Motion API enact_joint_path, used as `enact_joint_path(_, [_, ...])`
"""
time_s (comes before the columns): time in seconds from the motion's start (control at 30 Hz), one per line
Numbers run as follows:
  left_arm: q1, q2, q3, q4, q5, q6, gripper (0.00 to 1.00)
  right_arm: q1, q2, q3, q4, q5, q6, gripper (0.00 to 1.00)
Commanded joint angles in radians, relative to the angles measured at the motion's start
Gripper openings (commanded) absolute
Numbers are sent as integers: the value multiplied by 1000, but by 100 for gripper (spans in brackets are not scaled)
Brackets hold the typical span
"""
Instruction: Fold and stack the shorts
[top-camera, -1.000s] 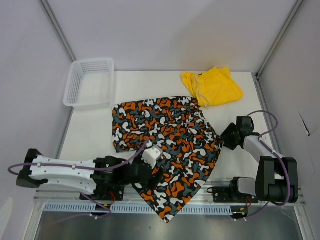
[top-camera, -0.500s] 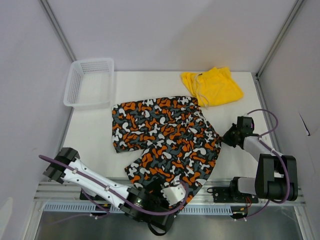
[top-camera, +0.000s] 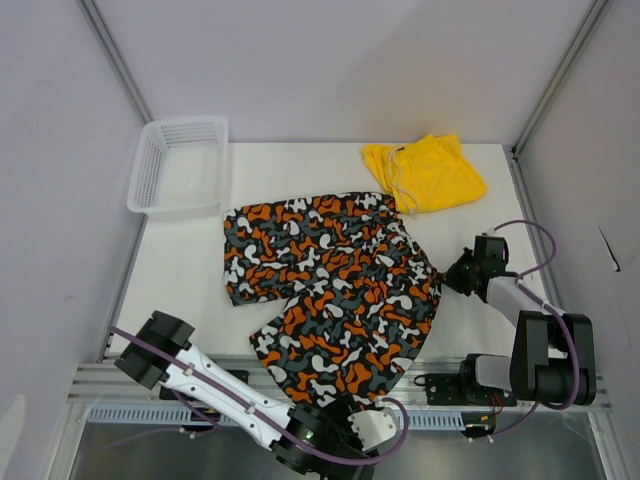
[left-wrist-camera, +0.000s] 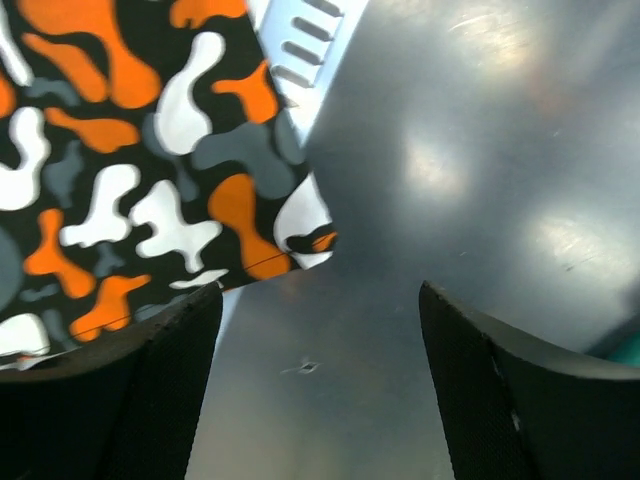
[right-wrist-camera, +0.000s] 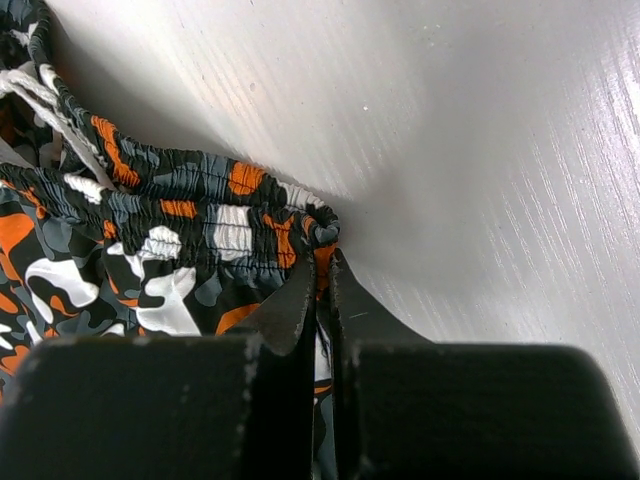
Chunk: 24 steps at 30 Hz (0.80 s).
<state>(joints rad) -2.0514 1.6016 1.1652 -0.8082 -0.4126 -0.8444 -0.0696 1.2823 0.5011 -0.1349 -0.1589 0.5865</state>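
The patterned shorts (top-camera: 330, 290) lie spread flat mid-table, one leg reaching the front edge. My right gripper (top-camera: 447, 277) is at their right corner, shut on the elastic waistband (right-wrist-camera: 300, 225); cloth shows between the closed fingertips (right-wrist-camera: 300, 300). The yellow shorts (top-camera: 425, 172) lie bunched at the back right, apart from both arms. My left gripper (left-wrist-camera: 320, 400) stands open over the metal ledge in front of the table, nothing between its fingers (left-wrist-camera: 110, 390). The patterned leg's hem corner (left-wrist-camera: 290, 225) lies just ahead of it, untouched.
A white mesh basket (top-camera: 180, 165) stands at the back left corner. A slotted rail (top-camera: 150, 412) runs along the table's front edge above the metal ledge (left-wrist-camera: 480, 180). The left arm (top-camera: 215, 390) stretches along that front edge.
The right gripper has closed on the waistband corner. The left arm has swung off the shorts' near leg and down past the front edge. The leg no longer hangs far over it.
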Motion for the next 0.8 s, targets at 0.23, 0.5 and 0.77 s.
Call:
enact_joint_path(0.23, [46, 81, -6, 112, 81, -33, 78, -4, -21, -13, 41, -22, -16, 0])
enact_joint_path(0.5, [100, 112, -55, 139, 138, 2, 69, -4, -28, -18, 41, -27, -17, 0])
enact_joint_path(0.77, [119, 152, -87, 178, 141, 11, 58, -4, -32, -18, 41, -28, -19, 0])
